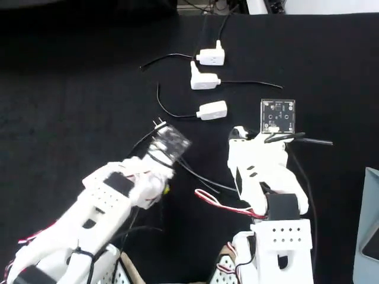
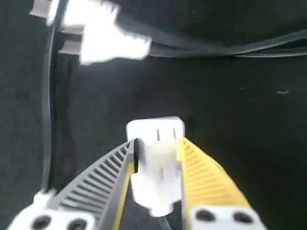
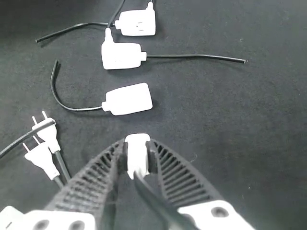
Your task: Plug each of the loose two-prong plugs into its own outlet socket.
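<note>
Black tabletop (image 1: 71, 89), left gripper (image 2: 156, 142) around socket (image 2: 156, 167), right gripper (image 3: 137, 143) pinching plug (image 3: 137, 157), sockets (image 3: 122, 55) beyond

High view, left of centre: a blurred square board (image 1: 172, 142); whatever lies under it is hidden. Right edge, lower half: a grey object (image 1: 371, 225) is cut off, type undeterminable.

Left wrist view: the white shapes (image 2: 100, 36) beyond the socket are smeared; plugs or sockets cannot be told.

Right wrist view: the right gripper (image 3: 138, 145) hides most of its plug (image 3: 137, 155), prongs included.
</note>
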Robot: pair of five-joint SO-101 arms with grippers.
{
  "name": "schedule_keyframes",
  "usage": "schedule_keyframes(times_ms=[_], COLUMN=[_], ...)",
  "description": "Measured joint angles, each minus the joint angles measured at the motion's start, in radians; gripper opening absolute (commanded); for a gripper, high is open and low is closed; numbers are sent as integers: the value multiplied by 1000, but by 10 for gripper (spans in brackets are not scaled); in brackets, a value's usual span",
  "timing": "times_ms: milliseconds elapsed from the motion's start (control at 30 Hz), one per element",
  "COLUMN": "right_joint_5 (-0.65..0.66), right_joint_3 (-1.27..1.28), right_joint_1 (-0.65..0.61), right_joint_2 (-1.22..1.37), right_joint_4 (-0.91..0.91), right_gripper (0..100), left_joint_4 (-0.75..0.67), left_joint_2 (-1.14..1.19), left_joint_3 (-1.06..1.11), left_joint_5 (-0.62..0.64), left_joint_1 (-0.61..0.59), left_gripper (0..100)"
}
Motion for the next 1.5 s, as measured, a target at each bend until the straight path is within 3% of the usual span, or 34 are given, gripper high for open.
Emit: schedule_keyframes(times_ms=[400, 467, 567, 800, 967, 1167, 1367, 1500], right_joint_5=[31, 31, 31, 31, 31, 31, 31, 31], right_joint_3=[0, 0, 0, 0, 0, 0, 0, 0], right_joint_1=[0, 2, -2, 0, 0, 0, 0, 0], right_joint_2=[0, 0, 0, 0, 0, 0, 0, 0], right_joint_4=[0, 0, 0, 0, 0, 0, 0, 0], right_gripper=[12, 12, 12, 12, 12, 12, 12, 12], left_joint_4=[3, 3, 3, 29, 120, 149, -8, -21], left_joint_2=[8, 8, 8, 8, 8, 11, 120, 233], left_joint_3=[-83, -83, -83, -83, -109, -107, -63, -132], left_joint_5=[-150, -158, -160, -101, -80, 21, 32, 29], left_joint_1=[38, 6, -23, -127, -129, -117, -117, -115], left_gripper=[143, 195, 286, 288, 292, 262, 159, 114])
